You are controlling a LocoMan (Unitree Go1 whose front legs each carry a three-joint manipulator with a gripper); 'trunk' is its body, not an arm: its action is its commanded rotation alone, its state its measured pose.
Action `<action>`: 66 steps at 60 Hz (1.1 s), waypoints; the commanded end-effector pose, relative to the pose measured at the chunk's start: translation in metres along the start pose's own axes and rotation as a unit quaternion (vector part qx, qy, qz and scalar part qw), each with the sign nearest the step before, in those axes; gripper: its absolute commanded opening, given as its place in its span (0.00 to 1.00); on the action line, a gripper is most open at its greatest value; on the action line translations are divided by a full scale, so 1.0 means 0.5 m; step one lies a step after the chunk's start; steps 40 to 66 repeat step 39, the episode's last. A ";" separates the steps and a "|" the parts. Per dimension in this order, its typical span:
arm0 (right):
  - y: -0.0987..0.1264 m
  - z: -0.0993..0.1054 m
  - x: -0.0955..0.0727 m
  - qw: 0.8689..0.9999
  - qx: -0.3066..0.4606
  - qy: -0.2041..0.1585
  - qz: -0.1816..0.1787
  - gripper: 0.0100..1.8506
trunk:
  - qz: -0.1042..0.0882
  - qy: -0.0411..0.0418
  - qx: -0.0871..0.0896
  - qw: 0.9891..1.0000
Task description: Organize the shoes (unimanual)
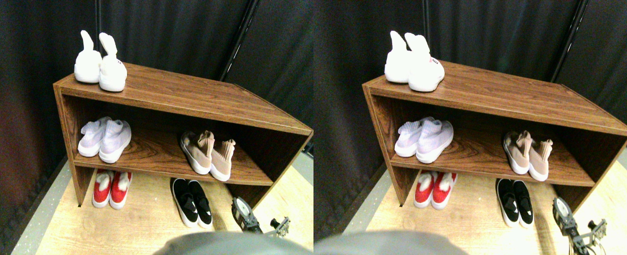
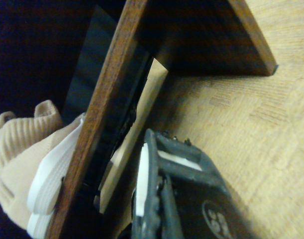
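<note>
The job looked close to finished, judging by how the pairs lay: the white knit sock-shoes (image 1: pixel 100 66) stood side by side on the top board of the brown wood-grain shoe rack (image 1: pixel 196 98), far above and well away from the pincer; the pale-lavender knit sneakers (image 1: pixel 104 139) sat together at the left end of the middle shelf; the red sneakers with white soles (image 1: pixel 111 188) were paired on the light wooden floor (image 1: pixel 133 223) under that shelf; and the black slip-ons with white soles (image 1: pixel 192 202) lay together on the floor just beside the pincer, on its shelf-ward side. Only the dusty-pink knit sock-shoes with white soles (image 1: pixel 209 154), on the middle shelf above and a little beyond the pincer, seemed untidy, one angled against the other with its toe near the shelf edge; straightening them was probably what remained. The right manipulator's gripper (image 1: pixel 260 223) hung low over the floor near the rack's side panel, apart from every shoe and holding nothing that the pictures showed. In the wrist view its dark jaw frame (image 2: pixel 176 194) pointed along the shelf edge, with a pink sock-shoe (image 2: pixel 22 164) beyond the board. Whether the jaws stood apart or closed I could not tell.
</note>
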 end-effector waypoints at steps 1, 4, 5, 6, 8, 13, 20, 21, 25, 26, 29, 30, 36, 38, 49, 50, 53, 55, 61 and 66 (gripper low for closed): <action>0.036 -0.006 -0.025 0.999 -0.017 0.013 0.047 0.03 | -0.004 -0.013 0.001 1.000; 0.051 -0.006 -0.045 0.998 -0.024 0.011 0.054 0.03 | -0.004 -0.016 0.003 1.000; 0.055 -0.006 -0.049 0.998 -0.025 0.015 0.057 0.03 | -0.005 -0.017 0.003 1.000; 0.063 -0.007 -0.056 0.997 -0.027 0.024 0.064 0.03 | -0.006 -0.018 0.004 1.000; 0.078 -0.006 -0.070 0.996 -0.028 0.038 0.076 0.03 | -0.007 -0.019 0.005 1.000; 0.110 -0.004 -0.096 0.992 -0.068 0.045 0.098 0.03 | -0.011 -0.026 0.007 1.000; 0.160 -0.008 -0.128 0.986 -0.088 0.067 0.128 0.03 | -0.015 -0.032 0.009 0.999; 0.164 -0.009 -0.132 0.986 -0.087 0.064 0.129 0.03 | -0.015 -0.032 0.009 0.999; 0.186 -0.016 -0.139 0.983 -0.092 0.074 0.144 0.03 | -0.017 -0.034 0.010 0.999; 0.186 -0.016 -0.139 0.983 -0.092 0.074 0.144 0.03 | -0.017 -0.034 0.010 0.999; 0.206 -0.024 -0.140 0.976 -0.105 0.098 0.161 0.03 | -0.019 -0.035 0.010 0.999; 0.208 -0.025 -0.141 0.976 -0.104 0.102 0.163 0.03 | -0.020 -0.034 0.010 0.999; 0.234 -0.040 -0.146 0.971 -0.106 0.116 0.179 0.03 | -0.024 -0.035 0.010 0.999; 0.237 -0.043 -0.147 0.970 -0.105 0.120 0.185 0.03 | -0.024 -0.035 0.010 0.999; 0.239 -0.045 -0.147 0.969 -0.108 0.120 0.186 0.03 | -0.024 -0.035 0.010 0.999; 0.239 -0.045 -0.147 0.969 -0.108 0.120 0.186 0.03 | -0.024 -0.035 0.010 0.999; 0.239 -0.045 -0.147 0.969 -0.108 0.120 0.186 0.03 | -0.024 -0.035 0.010 0.999; 0.239 -0.045 -0.147 0.969 -0.108 0.120 0.186 0.03 | -0.024 -0.035 0.010 0.999; 0.239 -0.045 -0.147 0.969 -0.108 0.120 0.186 0.03 | -0.024 -0.035 0.010 0.999; 0.239 -0.045 -0.147 0.969 -0.108 0.120 0.186 0.03 | -0.024 -0.035 0.010 0.999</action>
